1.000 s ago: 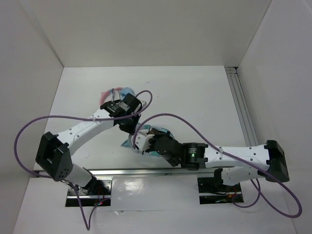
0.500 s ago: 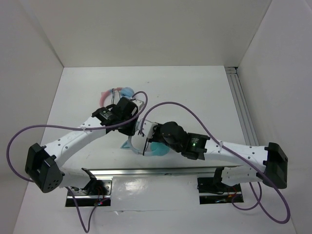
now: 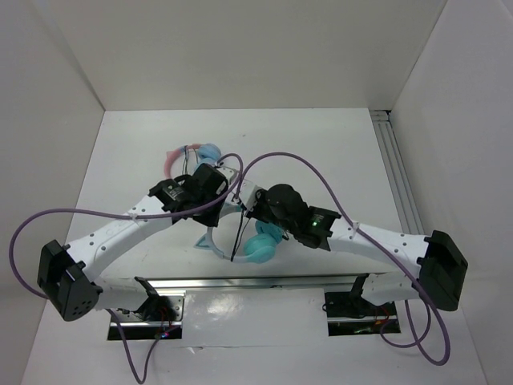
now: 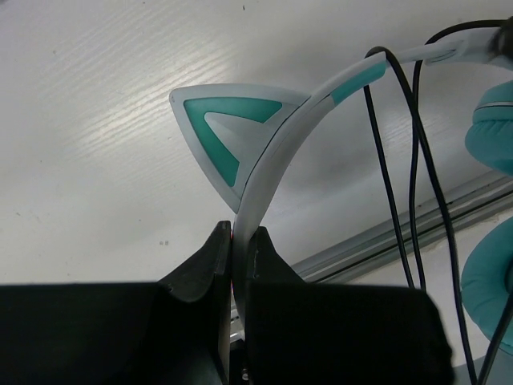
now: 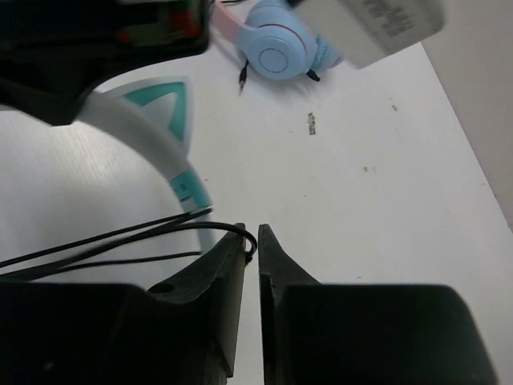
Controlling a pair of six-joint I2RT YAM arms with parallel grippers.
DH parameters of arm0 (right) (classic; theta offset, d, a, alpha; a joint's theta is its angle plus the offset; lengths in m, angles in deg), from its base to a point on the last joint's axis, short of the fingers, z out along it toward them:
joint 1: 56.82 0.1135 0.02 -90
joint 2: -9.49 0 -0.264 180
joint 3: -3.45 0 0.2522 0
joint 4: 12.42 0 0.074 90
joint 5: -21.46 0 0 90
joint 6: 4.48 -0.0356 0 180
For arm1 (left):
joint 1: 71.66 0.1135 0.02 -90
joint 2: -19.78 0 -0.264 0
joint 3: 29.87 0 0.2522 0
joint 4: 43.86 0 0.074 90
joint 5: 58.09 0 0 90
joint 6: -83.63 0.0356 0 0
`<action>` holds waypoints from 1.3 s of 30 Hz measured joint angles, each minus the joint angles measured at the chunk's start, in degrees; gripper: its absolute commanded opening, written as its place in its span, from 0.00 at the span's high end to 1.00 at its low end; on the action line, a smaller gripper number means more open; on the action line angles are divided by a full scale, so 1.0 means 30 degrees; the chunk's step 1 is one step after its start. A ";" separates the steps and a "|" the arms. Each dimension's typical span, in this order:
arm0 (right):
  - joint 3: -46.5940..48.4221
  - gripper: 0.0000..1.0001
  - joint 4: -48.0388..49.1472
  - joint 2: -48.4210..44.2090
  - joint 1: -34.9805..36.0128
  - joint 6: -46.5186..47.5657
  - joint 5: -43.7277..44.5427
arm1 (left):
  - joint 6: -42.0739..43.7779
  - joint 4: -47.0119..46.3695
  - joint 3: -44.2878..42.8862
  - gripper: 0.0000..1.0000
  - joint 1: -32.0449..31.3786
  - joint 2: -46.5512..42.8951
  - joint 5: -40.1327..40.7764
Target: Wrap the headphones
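Clamping the headphones [image 3: 260, 247] by their stiff headband [image 4: 272, 152] near the desk's [image 3: 337, 152] near edge, the left jaws are fully closed. The right jaws, barely parted, flank the cable [image 5: 120, 237], likely limp and slippery, and grip nothing.

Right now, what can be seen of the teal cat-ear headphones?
The teal-and-white plastic cat-ear headphones have a curved white headband with a triangular teal-centred ear, clamped in the shut left pincer. Padded teal earcups lie toward the near rail. The thin black cable drapes over the band and reaches the slightly parted tips of the right pincer.
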 measured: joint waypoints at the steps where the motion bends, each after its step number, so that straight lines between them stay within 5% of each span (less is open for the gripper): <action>1: 0.0000 0.80 0.0248 0.0095 -0.0168 -0.0051 0.0007 | 0.0015 0.0146 0.0000 1.00 -0.0073 0.0000 0.0007; 24: -0.0233 0.71 0.1756 0.2718 -0.1989 -0.1384 -0.1617 | 0.0051 0.1268 -0.0532 1.00 -0.0576 -0.0051 0.0903; 28: -0.0233 0.51 0.1741 0.2718 -0.2222 -0.1479 -0.1508 | 0.0015 0.1545 -0.0678 1.00 -0.0597 -0.0036 0.1392; 30: -0.0233 0.27 0.1756 0.2710 -0.2470 -0.1501 -0.1377 | 0.0036 0.1785 -0.0954 1.00 -0.0605 -0.0007 0.1574; 32: -0.0233 0.23 0.1763 0.2681 -0.2732 -0.1537 -0.1129 | 0.0102 0.2164 -0.1180 1.00 -0.0612 0.0007 0.1676; 33: -0.0233 0.00 0.1756 0.2681 -0.2994 -0.1530 -0.1042 | 0.0087 0.2259 -0.1246 1.00 -0.0627 0.0007 0.1683; 39: -0.0495 0.00 0.1887 0.2353 -0.3475 -0.2018 -0.0590 | 0.0058 0.2412 -0.1494 1.00 -0.0641 0.0430 0.1683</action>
